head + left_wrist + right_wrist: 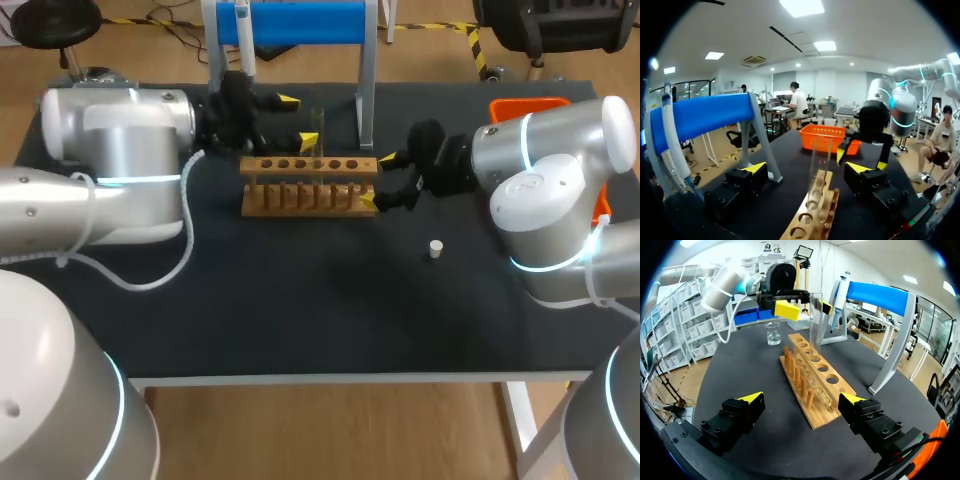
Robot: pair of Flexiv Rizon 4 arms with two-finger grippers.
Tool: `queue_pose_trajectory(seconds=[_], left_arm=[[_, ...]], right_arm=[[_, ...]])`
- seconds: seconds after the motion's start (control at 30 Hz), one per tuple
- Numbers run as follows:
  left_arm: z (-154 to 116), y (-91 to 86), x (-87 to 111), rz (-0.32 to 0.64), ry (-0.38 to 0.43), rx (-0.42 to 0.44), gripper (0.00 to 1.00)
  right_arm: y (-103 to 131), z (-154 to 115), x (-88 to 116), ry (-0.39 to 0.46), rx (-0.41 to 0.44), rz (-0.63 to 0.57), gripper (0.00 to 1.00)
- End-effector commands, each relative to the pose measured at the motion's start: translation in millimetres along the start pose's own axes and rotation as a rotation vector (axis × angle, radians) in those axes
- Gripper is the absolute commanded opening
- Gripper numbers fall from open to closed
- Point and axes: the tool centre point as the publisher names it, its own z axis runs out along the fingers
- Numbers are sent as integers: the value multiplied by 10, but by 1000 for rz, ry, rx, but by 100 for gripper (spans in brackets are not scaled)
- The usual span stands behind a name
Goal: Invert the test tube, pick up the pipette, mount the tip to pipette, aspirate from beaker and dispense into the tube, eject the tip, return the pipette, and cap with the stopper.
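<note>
The test tube (314, 128) stood in the wooden rack's (310, 190) middle, just above the frame's centre, untouched between the spread fingers of the left gripper (298, 120). The right gripper (378, 181), also spread, hung at the rack's right end. Likely light, slick, breakable glass, the tube wanted a gentle mid-length pinch.

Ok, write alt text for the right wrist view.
The open right gripper faces the near end of a wooden rack. Near its middle, an upright test tube stands within the open left gripper, with a beaker beyond.
</note>
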Motion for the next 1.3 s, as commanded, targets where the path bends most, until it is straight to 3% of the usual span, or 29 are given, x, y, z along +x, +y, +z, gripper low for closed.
queue_pose_trajectory(seconds=[0.03, 0.23, 0.47, 1.13, 1.3], left_arm=[[-421, -173, 34, 5, 9, -60, 100], [-1074, -217, 8, -14, -18, -116, 100], [-1821, -214, 47, -40, -153, -149, 100], [-1821, -214, 47, -40, -153, -149, 100], [-2156, -127, -53, -44, -257, -142, 100]], right_arm=[[2, -15, -4, 3, 2, 0, 100], [2, -15, -4, 3, 2, 0, 100], [2, -15, -4, 3, 2, 0, 100], [2, -15, -4, 3, 2, 0, 100], [2, -15, -4, 3, 2, 0, 100]])
